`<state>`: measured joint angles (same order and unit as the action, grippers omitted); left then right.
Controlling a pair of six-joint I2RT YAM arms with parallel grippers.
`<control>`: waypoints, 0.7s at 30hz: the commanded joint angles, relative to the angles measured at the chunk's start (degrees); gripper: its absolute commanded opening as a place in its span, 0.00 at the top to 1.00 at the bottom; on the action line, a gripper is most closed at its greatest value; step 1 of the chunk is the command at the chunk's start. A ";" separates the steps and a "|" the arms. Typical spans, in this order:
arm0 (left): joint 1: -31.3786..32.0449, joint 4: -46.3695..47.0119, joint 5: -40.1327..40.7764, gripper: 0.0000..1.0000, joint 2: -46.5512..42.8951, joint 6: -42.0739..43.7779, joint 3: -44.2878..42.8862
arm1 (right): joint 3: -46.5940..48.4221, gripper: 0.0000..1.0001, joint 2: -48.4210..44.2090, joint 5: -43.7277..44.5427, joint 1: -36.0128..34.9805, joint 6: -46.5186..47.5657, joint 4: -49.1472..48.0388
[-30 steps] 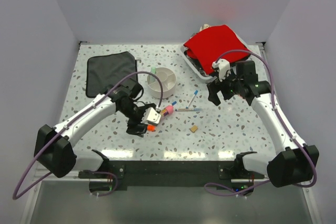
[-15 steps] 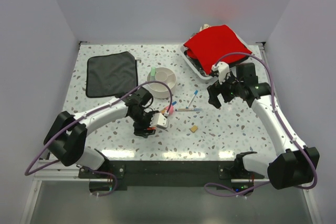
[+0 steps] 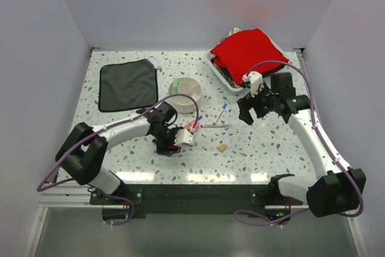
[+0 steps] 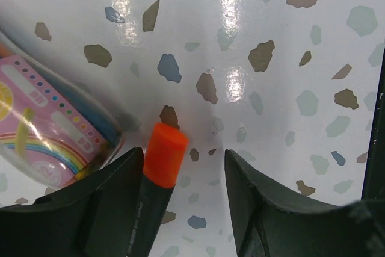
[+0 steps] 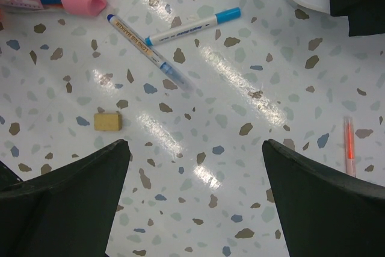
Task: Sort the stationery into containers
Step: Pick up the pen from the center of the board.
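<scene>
The left wrist view shows the orange-and-black highlighter (image 4: 163, 154) lying against one finger of the partly spread left pincer (image 4: 183, 156), near the middle of the counter (image 3: 271, 148). The right pincer (image 5: 195, 148) gapes wide, holding nothing.

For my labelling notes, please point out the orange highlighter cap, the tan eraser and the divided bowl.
orange highlighter cap (image 4: 164, 153), left wrist view, cap's middle.
tan eraser (image 5: 107, 121), right wrist view, top face.
divided bowl (image 3: 200, 93), top view, right rim.
</scene>
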<state>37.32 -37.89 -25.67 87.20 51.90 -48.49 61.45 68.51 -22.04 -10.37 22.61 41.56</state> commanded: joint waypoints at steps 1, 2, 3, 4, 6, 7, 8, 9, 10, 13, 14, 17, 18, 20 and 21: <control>0.21 1.86 -0.60 0.39 1.83 0.13 0.59 | 0.25 0.04 -0.22 -0.55 0.26 0.33 0.27; 0.21 1.94 -0.70 0.40 2.18 0.04 0.50 | 0.25 0.04 -0.22 -0.55 0.18 0.24 0.27; 0.21 2.12 -0.61 0.40 2.62 -0.04 0.68 | 0.16 0.04 -0.31 -0.63 0.26 0.15 0.27; 0.21 2.38 -0.43 0.40 2.71 0.04 0.85 | 0.07 0.04 -0.31 -0.63 0.26 0.15 0.27; 0.21 2.73 -0.34 0.42 2.89 0.22 1.29 | -0.02 0.04 -0.39 -0.72 0.18 -0.02 0.27; 0.21 2.65 -0.26 0.44 2.89 0.22 1.38 | -0.10 0.04 -0.40 -0.72 0.18 -0.02 0.27; 0.21 2.64 -0.26 0.49 2.89 0.22 1.47 | -0.10 0.04 -0.40 -0.63 0.26 -0.02 0.27; 0.21 2.38 -0.26 0.51 2.63 0.31 1.73 | -0.10 0.04 -0.40 -0.63 0.18 -0.02 0.19; 0.21 2.29 -0.26 0.53 2.54 0.39 1.91 | -0.19 0.04 -0.40 -0.55 0.26 -0.02 0.10; 0.21 1.33 0.09 0.61 2.01 1.01 2.70 | -0.37 0.04 -0.40 -0.81 0.18 -0.20 -0.25; 0.30 1.15 0.18 0.61 1.75 1.45 2.96 | -0.37 0.04 -0.31 -0.81 0.26 -0.29 -0.34; 0.21 0.80 0.88 0.63 0.26 2.59 4.28 | -0.37 0.04 -0.04 -0.90 0.26 -0.37 -0.60; 0.21 0.80 0.97 0.65 -0.36 2.68 4.89 | -0.28 0.04 0.04 -0.98 0.18 -0.37 -0.69; 0.21 0.80 1.24 0.66 -0.71 3.29 5.51 | -0.28 0.04 0.31 -0.90 0.26 -0.20 -0.78; 0.21 0.89 1.24 0.67 -1.15 3.30 5.95 | -0.28 0.04 0.31 -0.81 0.26 -0.20 -0.87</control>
<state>37.32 -34.72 -25.28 87.11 53.60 -45.28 61.36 68.64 -22.06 -10.37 22.57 41.56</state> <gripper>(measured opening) 0.377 0.960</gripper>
